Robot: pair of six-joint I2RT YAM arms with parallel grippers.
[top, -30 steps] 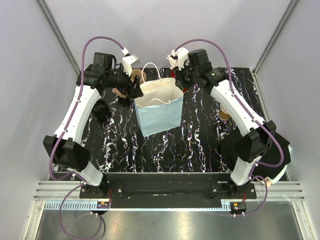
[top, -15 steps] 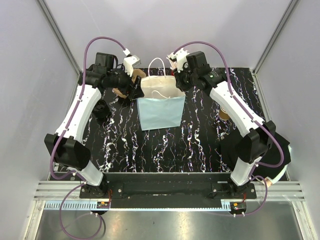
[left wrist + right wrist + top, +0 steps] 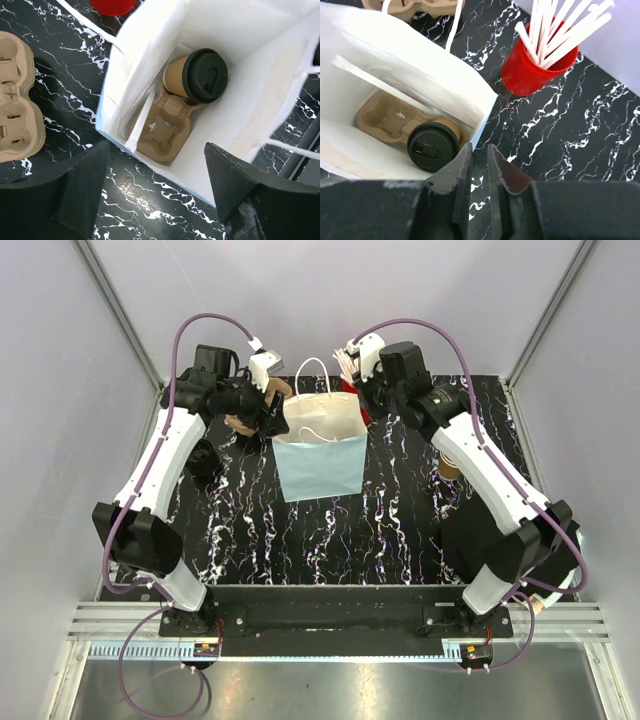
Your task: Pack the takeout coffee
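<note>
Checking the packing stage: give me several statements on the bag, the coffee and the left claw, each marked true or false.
1. The coffee cup is inside the paper bag. True.
2. The cup's lid is white. False: the lid is black.
3. The left claw is open and holds nothing. True.
4. The red cup of white sticks is packed in the bag. False: it stands on the table, outside the bag.
5. A cardboard carrier shares the bag with the cup. True.
</note>
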